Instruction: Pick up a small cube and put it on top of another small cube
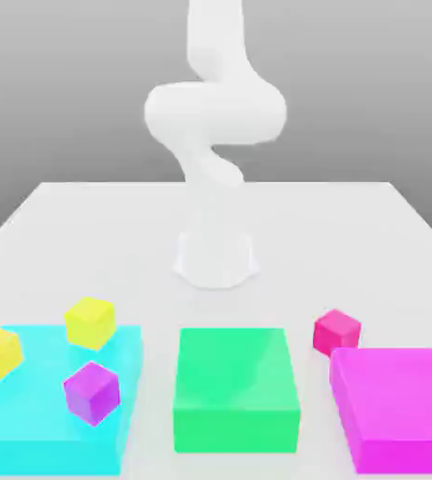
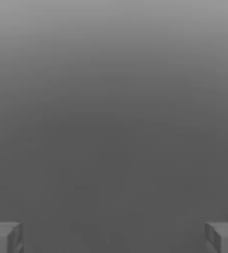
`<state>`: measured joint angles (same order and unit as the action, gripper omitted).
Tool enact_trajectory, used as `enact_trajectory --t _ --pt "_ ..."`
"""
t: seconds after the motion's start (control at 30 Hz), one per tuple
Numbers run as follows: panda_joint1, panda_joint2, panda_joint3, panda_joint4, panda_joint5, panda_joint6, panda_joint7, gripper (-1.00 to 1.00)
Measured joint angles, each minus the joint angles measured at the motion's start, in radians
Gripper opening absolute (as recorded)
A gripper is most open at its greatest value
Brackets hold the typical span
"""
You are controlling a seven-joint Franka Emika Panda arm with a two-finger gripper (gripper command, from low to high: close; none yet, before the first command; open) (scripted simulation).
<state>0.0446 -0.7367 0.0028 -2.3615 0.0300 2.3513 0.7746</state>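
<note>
Three flat blocks and four small cubes sit on my white bench [image 1: 60, 216]
I see the arm [image 1: 215, 122] upright behind; pink cube [image 1: 337, 331] on the bench beside the magenta block [image 1: 397, 403], purple cube [image 1: 92, 392] on the cyan block [image 1: 32, 422]; my tool [image 2: 114, 237] is spread wide, gripping nothing

You won't find any readable text, labels, brands, numbers or signs here; every surface in both views is plain, unmarked colour.
</note>
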Motion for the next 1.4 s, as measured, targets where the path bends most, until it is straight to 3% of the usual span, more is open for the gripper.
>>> enact_trajectory --t 0.4,0.7,0.8,0.93,1.07,1.17,1.2,1.4 --pt "0.223 0.311 0.088 -0.3 0.112 0.252 -0.098 0.0" --pt "0.366 0.535 0.211 -0.522 0.129 0.442 -0.116 0.0" --pt "0.393 0.609 0.262 -0.596 0.096 0.506 -0.095 0.0" --pt "0.38 0.719 0.267 -0.6 0.006 0.596 -0.039 0.0" --pt "0.426 0.834 0.173 -0.58 -0.16 0.69 0.075 0.0" --pt "0.546 0.919 0.045 -0.568 -0.206 0.761 0.113 0.0" --pt "0.577 0.944 0.016 -0.565 -0.209 0.783 0.118 -1.0" --pt "0.592 0.956 0.001 -0.564 -0.215 0.794 0.125 -1.0"
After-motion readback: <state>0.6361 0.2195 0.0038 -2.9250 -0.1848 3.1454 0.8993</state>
